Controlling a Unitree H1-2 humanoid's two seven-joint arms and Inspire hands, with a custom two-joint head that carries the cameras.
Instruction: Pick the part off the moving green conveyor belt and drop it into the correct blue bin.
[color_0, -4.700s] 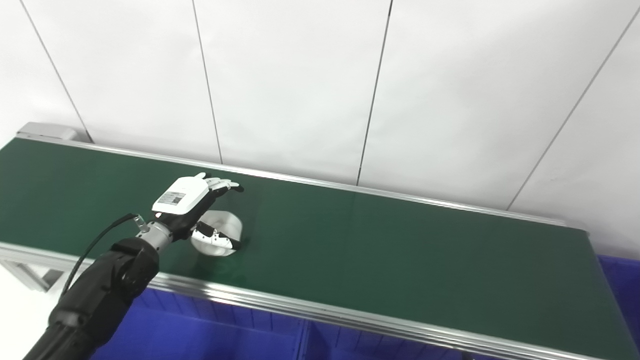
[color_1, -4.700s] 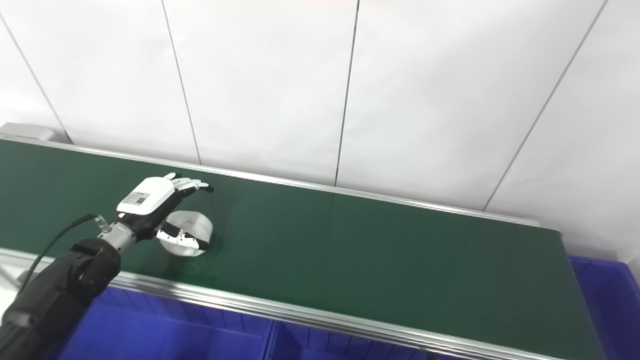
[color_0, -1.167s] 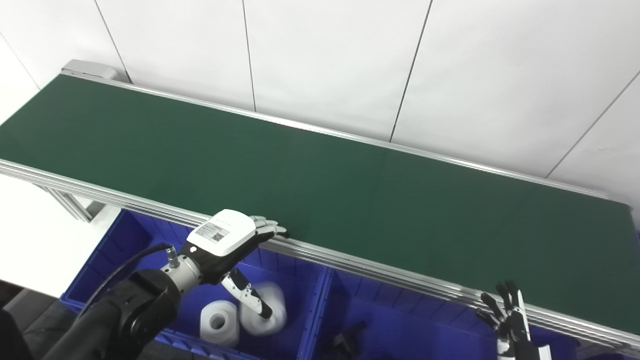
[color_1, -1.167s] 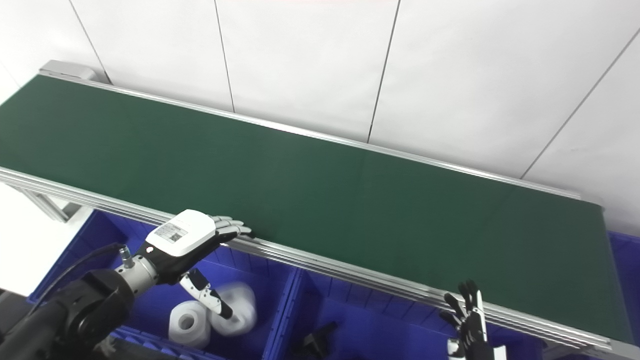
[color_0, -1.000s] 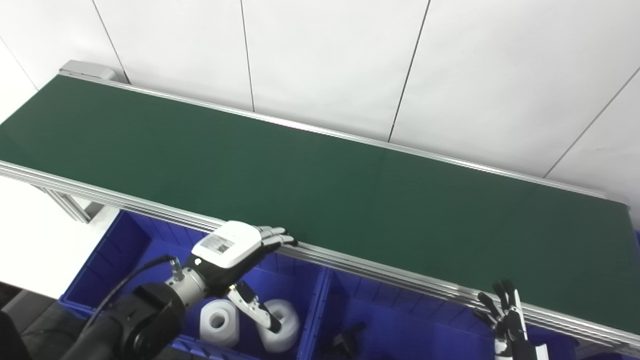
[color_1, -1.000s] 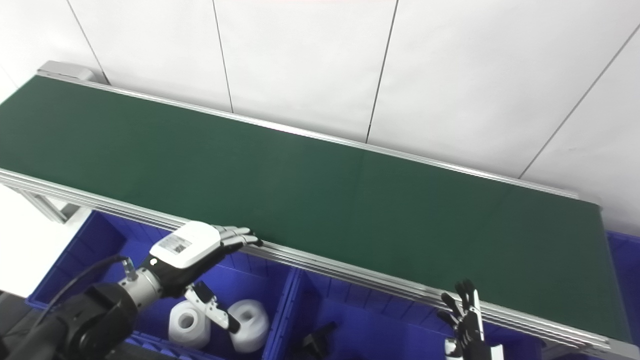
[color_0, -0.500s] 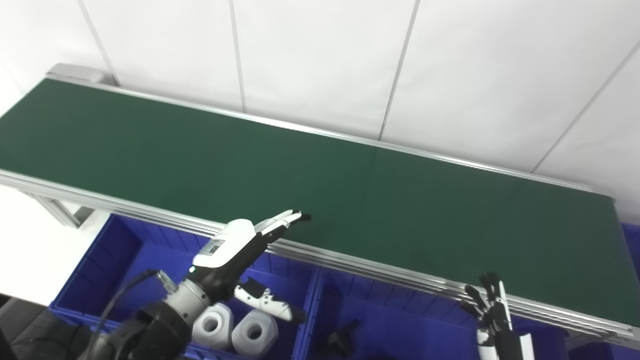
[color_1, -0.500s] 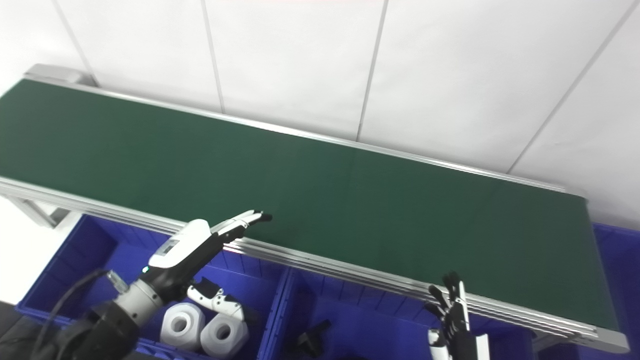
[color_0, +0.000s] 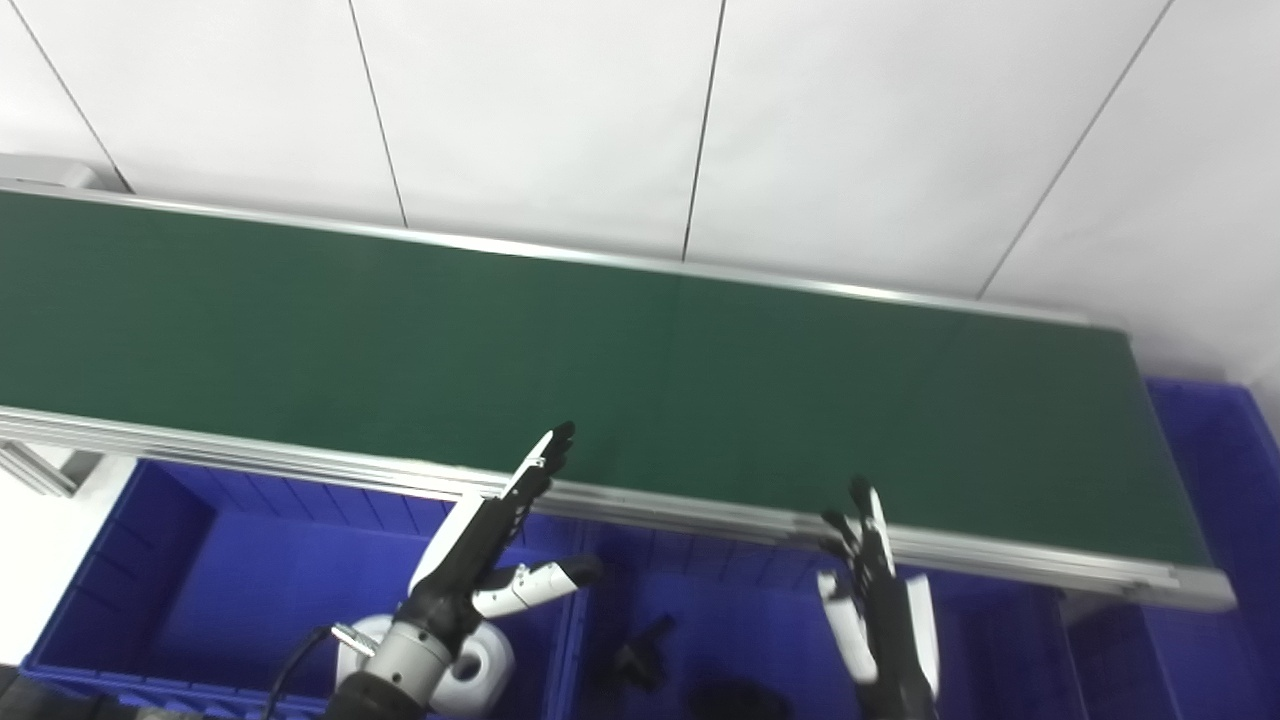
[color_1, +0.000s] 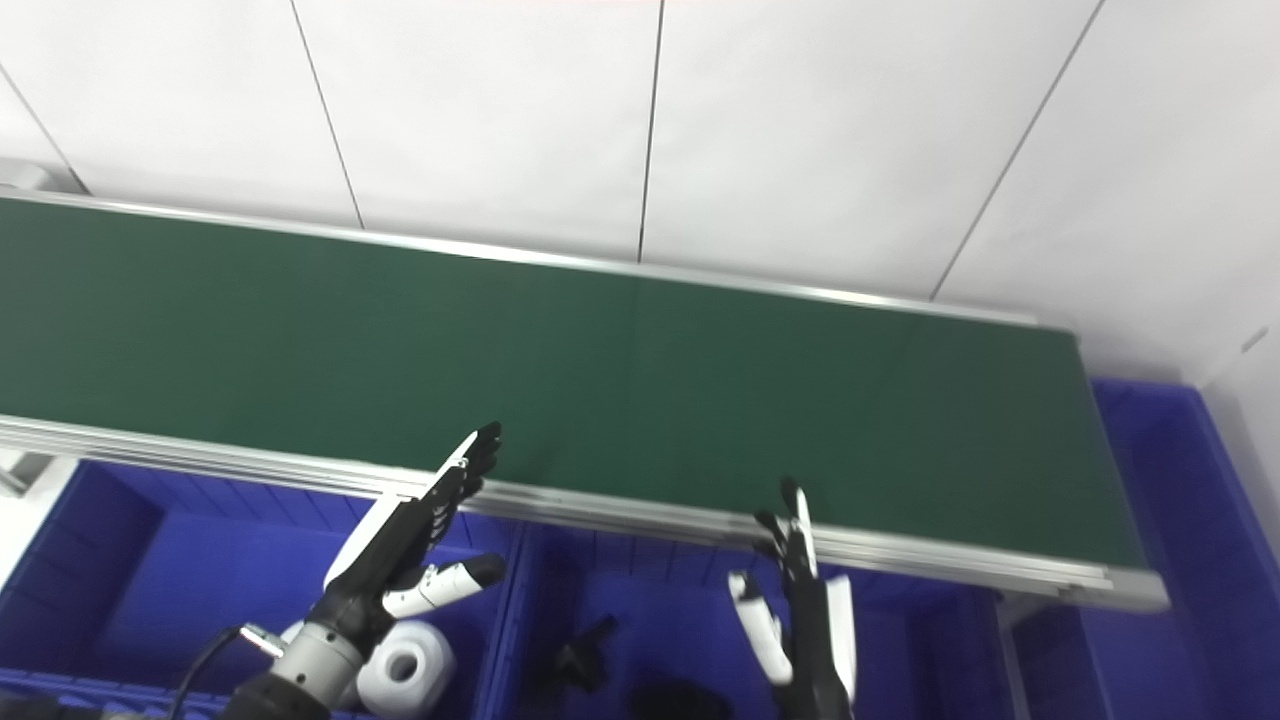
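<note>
1. The left hand (color_0: 480, 560) rises from the bottom edge, edge-on to the cameras, with its fingers (color_0: 535, 470) stretched straight toward the belt and its thumb (color_0: 535, 580) stuck out to the side. It is spread and holds nothing.
2. The right hand (color_0: 880, 610) stands upright further right, also edge-on, fingers straight and pointing up, thumb apart. It too holds nothing.
3. White rolls (color_1: 405, 665) lie on the floor of the left blue bin (color_0: 160, 560), just below and behind the left wrist. The wrist hides part of them, so I cannot tell from these views how many there are. The hand is above them and not touching.
4. A dark part (color_0: 645, 655) sits in the middle blue bin (color_0: 740, 590), between the two hands and lower than both. A blurred dark shape at the bottom edge beside it is too unclear to name.
5. A metal rail (color_0: 300, 465) runs along the near side of the belt, just above the bins. The left fingertips reach over it.
6. The green belt (color_0: 400, 330) stretches across the whole picture and carries no part in view.
7. Another blue bin (color_0: 1220, 480) stands at the belt's right end.
8. A white panelled wall (color_0: 560, 110) closes the back.
</note>
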